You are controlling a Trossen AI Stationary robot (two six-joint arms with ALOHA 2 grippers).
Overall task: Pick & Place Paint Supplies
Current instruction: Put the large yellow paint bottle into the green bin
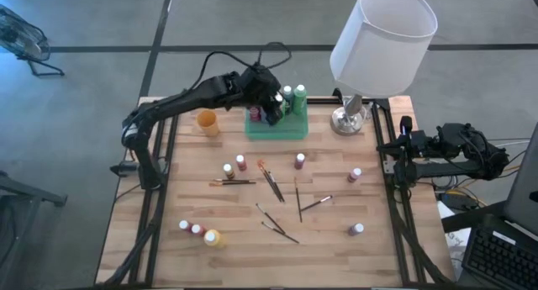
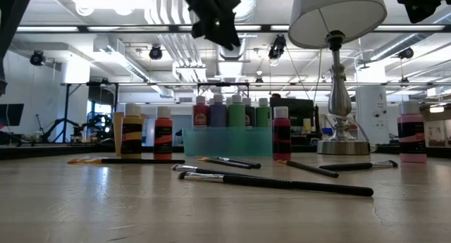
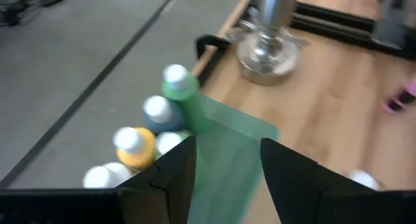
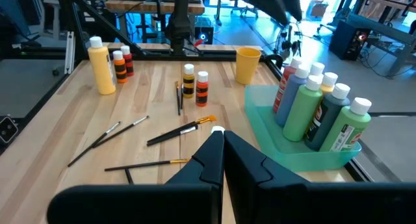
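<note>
Left end effector (image 1: 271, 105) open, empty, above green tray (image 1: 276, 129) of paint bottles (image 1: 299, 95)

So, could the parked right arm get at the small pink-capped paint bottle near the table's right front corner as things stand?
Probably yes: the small pink-capped paint bottle stands alone on bare wood, nothing near it, while the right pincer, shut, waits at the table's right edge.
</note>
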